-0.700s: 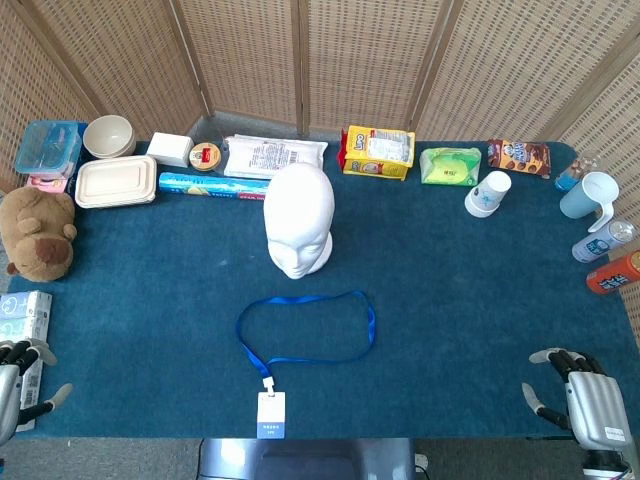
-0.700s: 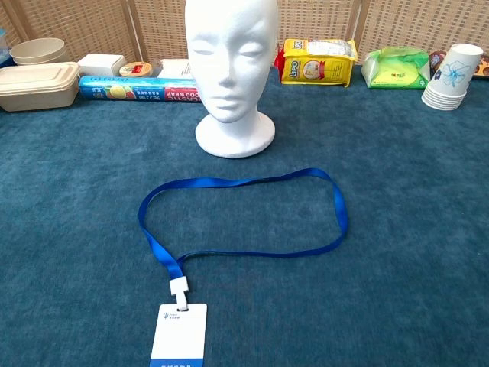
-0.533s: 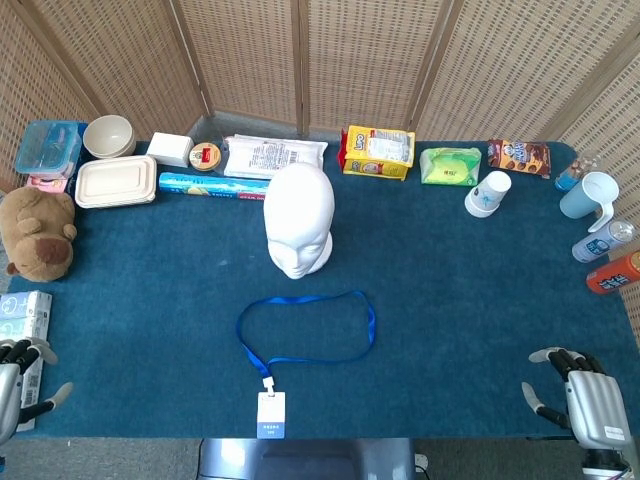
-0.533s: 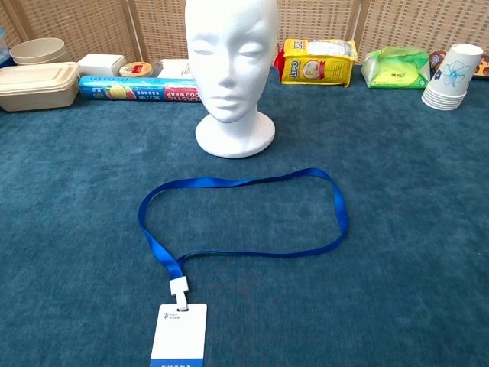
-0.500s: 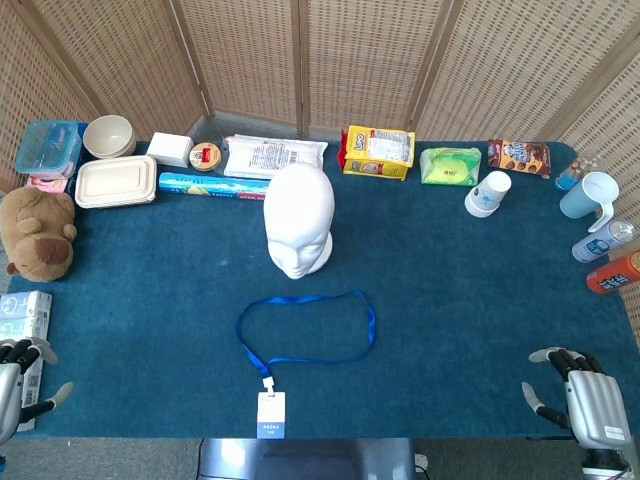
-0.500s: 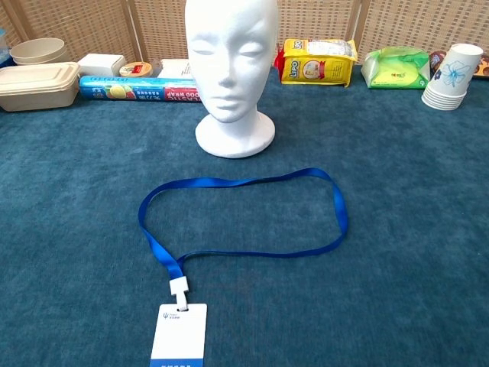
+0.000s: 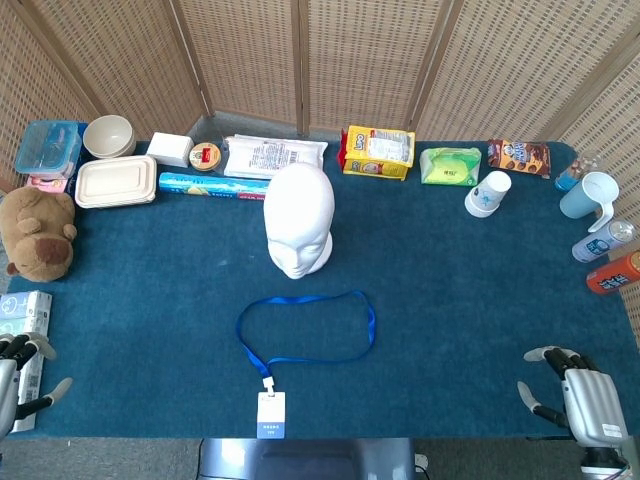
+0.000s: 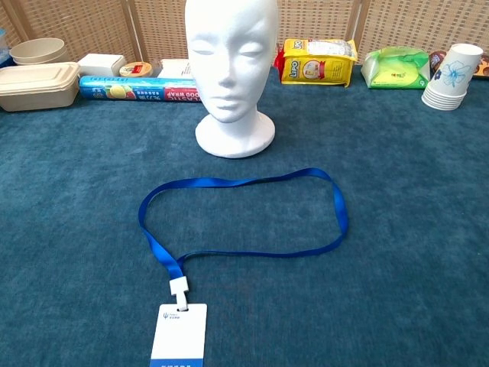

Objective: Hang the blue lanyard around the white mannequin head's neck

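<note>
The blue lanyard [image 7: 305, 330] lies flat in an open loop on the blue table cloth, its white badge [image 7: 271, 414] near the front edge; the chest view shows the lanyard [image 8: 244, 214] and badge [image 8: 179, 336] too. The white mannequin head [image 7: 299, 219] stands upright just behind the loop, facing me, and the mannequin head [image 8: 232, 69] fills the upper chest view. My left hand [image 7: 15, 372] is at the front left corner, fingers apart, holding nothing. My right hand [image 7: 575, 392] is at the front right corner, fingers spread and empty. Both are far from the lanyard.
Along the back stand a bowl [image 7: 109, 135], a lidded box [image 7: 116, 181], a wrap roll [image 7: 213, 184], a yellow pack [image 7: 378, 152], a green pack [image 7: 450, 165] and paper cups [image 7: 489, 193]. A plush bear [image 7: 38, 233] sits left; bottles [image 7: 604, 255] line the right edge.
Both hands have shifted very slightly at the front corners. The lanyard and the mannequin head have not moved.
</note>
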`<state>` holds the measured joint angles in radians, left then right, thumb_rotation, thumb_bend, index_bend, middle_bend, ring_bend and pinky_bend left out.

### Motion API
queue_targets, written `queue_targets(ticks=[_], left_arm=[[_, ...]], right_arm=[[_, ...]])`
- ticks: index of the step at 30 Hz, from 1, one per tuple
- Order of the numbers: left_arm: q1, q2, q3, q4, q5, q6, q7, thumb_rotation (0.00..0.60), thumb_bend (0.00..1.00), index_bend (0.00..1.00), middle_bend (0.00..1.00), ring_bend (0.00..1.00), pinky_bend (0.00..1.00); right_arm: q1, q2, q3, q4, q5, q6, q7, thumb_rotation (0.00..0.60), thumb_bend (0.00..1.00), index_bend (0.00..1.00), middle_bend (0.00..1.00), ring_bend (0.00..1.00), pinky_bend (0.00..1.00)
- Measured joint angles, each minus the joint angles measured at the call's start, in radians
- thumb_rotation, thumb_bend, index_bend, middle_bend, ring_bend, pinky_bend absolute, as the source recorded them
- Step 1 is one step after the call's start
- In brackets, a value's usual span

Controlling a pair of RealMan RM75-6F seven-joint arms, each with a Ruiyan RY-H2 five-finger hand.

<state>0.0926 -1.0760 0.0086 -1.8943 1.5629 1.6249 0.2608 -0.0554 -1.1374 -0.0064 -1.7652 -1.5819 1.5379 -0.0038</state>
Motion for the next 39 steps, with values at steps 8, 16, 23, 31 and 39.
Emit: queue_targets(ticks=[8, 16, 23, 31, 39], left_arm=[[-0.019, 0.008, -0.007, -0.010, -0.007, -0.025, -0.001, 0.551, 0.16, 0.49, 0.38, 0.35, 0.24], [-0.043, 0.003, -0.026, -0.017, -0.025, -0.047, 0.035, 0.556, 0.16, 0.49, 0.38, 0.35, 0.24], [-0.070, -0.003, -0.044, -0.025, -0.045, -0.074, 0.061, 0.555, 0.16, 0.49, 0.38, 0.35, 0.24], [-0.098, 0.000, -0.062, -0.034, -0.065, -0.097, 0.081, 0.554, 0.16, 0.49, 0.38, 0.35, 0.24], [-0.127, 0.000, -0.073, -0.041, -0.079, -0.127, 0.095, 0.554, 0.16, 0.49, 0.38, 0.35, 0.24]], right_arm=[[0.049, -0.007, 0.025, -0.042, 0.001, -0.045, -0.042, 0.519, 0.36, 0.40, 0.47, 0.50, 0.51], [0.133, -0.025, 0.090, -0.100, 0.038, -0.119, -0.114, 0.516, 0.35, 0.42, 0.67, 0.79, 0.86], [0.210, -0.073, 0.154, -0.140, 0.108, -0.179, -0.192, 0.518, 0.34, 0.44, 0.81, 0.97, 0.98], [0.297, -0.138, 0.204, -0.169, 0.226, -0.262, -0.308, 0.518, 0.29, 0.46, 0.87, 1.00, 1.00], [0.375, -0.254, 0.237, -0.156, 0.345, -0.279, -0.506, 0.518, 0.27, 0.46, 0.88, 1.00, 1.00]])
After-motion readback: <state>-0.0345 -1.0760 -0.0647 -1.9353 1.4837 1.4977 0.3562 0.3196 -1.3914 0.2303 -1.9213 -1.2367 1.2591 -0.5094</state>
